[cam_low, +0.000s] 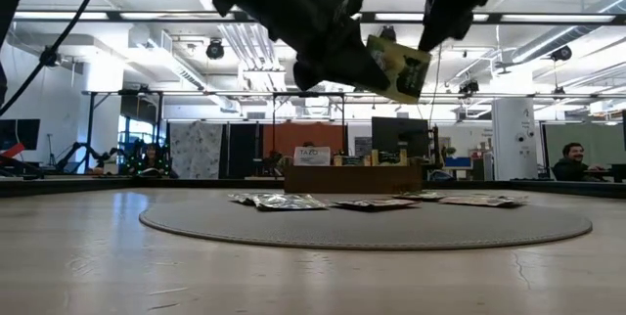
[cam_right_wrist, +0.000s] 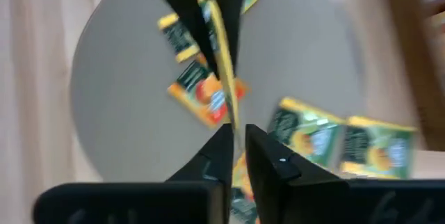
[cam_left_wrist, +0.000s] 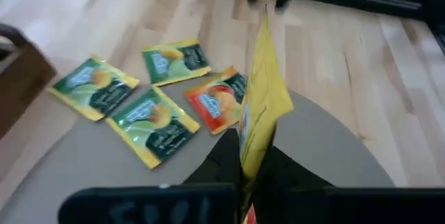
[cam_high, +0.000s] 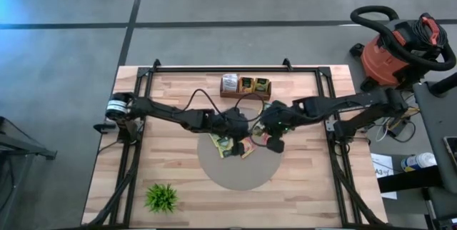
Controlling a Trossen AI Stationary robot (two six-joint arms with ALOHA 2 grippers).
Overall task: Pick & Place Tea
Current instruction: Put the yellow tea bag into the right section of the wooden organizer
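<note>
One yellow-green tea sachet (cam_low: pixel 396 68) is held in the air above the grey round mat (cam_high: pixel 235 174), between both grippers. My left gripper (cam_high: pixel 246 126) and my right gripper (cam_high: pixel 265 131) meet over the mat's far part, the left shut on one end of the sachet, the right opening at the other. It shows edge-on in both wrist views. Several more sachets (cam_high: pixel 230 145) lie flat on the mat below, mostly yellow-green (cam_left_wrist: pixel 153 123) and two orange-red (cam_left_wrist: pixel 215 102). My left gripper pinches the sachet's near end (cam_left_wrist: pixel 250 147) between its two fingers, slanting down from the table's left. The sachet is lifted clear and stands on edge, reaching out past the fingertips. My right gripper is letting go of the sachet's opposite end (cam_right_wrist: pixel 235 128) between its two fingertips (cam_right_wrist: pixel 221 151), coming from the table's right and slanting down. The sachet is clear of the mat.
A wooden box (cam_high: pixel 246 86) with sachets standing in it sits at the table's far edge, behind the grippers. A small green plant (cam_high: pixel 162 196) stands near the table's near left corner. Bare wood lies left and right of the mat.
</note>
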